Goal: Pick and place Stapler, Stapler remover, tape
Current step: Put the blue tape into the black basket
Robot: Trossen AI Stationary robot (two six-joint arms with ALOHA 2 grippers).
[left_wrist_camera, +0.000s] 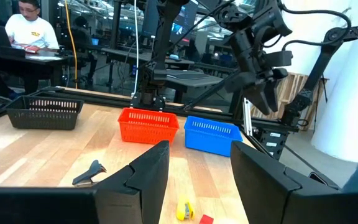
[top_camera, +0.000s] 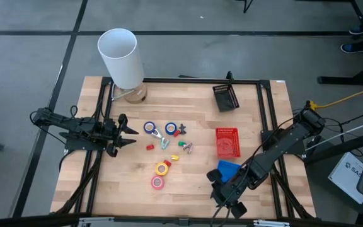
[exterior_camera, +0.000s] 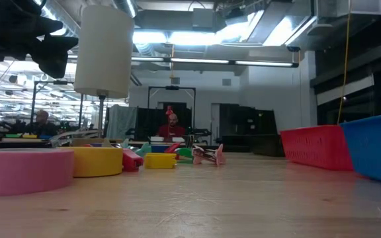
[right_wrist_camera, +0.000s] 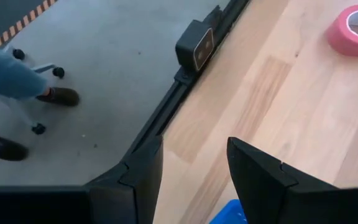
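4 tape rolls lie flat mid-table, holes up: 2 blue tapes [top_camera: 149, 127] toward the far edge, yellow tape [top_camera: 162, 168] and pink tape [top_camera: 158, 182] nearer the front edge. Left gripper [top_camera: 130, 133] hovers beside them, jaws parted, empty. Right gripper [top_camera: 222, 189] sits by the blue basket [top_camera: 229, 169] near the front edge, jaws apart, empty.

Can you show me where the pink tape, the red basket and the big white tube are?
Pink ring-shaped tape roll [top_camera: 158, 182], high view, on its ring.
Red plastic mesh basket [top_camera: 227, 142], high view, on its floor.
Tall white cylinder [top_camera: 120, 57], high view, on its side wall.
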